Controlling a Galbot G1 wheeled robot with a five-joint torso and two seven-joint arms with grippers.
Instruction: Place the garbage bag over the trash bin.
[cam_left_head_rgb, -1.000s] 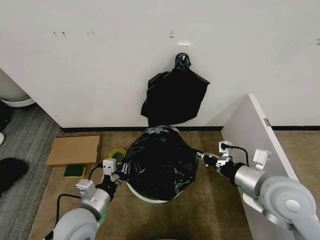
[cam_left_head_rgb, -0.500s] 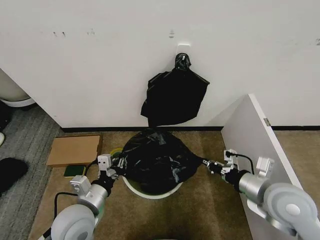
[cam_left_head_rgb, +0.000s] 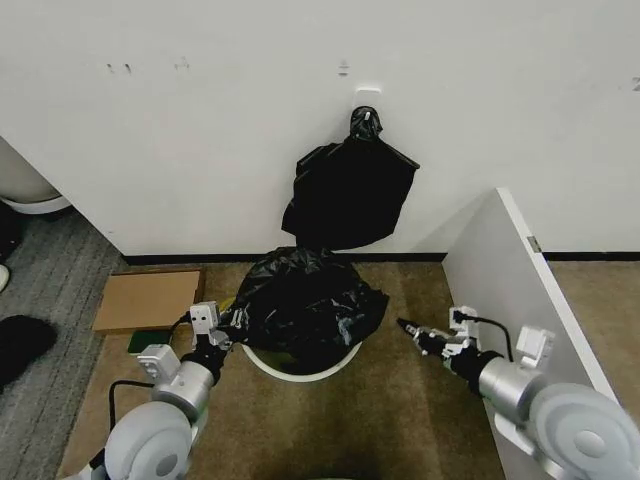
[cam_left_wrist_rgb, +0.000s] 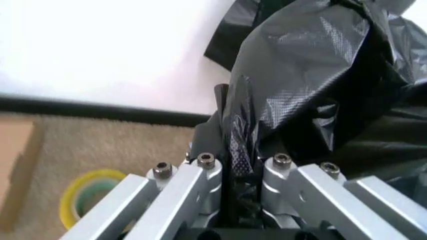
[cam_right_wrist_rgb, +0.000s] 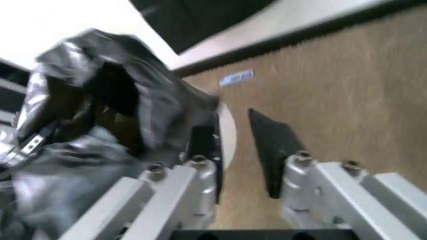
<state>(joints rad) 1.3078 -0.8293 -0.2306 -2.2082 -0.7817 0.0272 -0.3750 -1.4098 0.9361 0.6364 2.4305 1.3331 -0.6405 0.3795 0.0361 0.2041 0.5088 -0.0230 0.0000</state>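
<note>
— Head view check: where did we find the garbage bag (cam_left_head_rgb: 305, 305)?
— We found it heaped over the trash bin (cam_left_head_rgb: 300, 363), whose white rim showed below it, on the carpet by the wall.
— State of the left gripper (cam_left_head_rgb: 228, 322)?
— We saw its jaws clenched on a fold of the garbage bag at the bin's left side.
— And the right gripper (cam_left_head_rgb: 408, 328)?
— We recorded its jaws released, holding nothing, just beside the bin on the right, apart from the bag.

The garbage bag (cam_left_head_rgb: 302, 304) hides most of the trash bin (cam_left_head_rgb: 300, 366), leaving just a strip of its near white rim below the bag.
</note>
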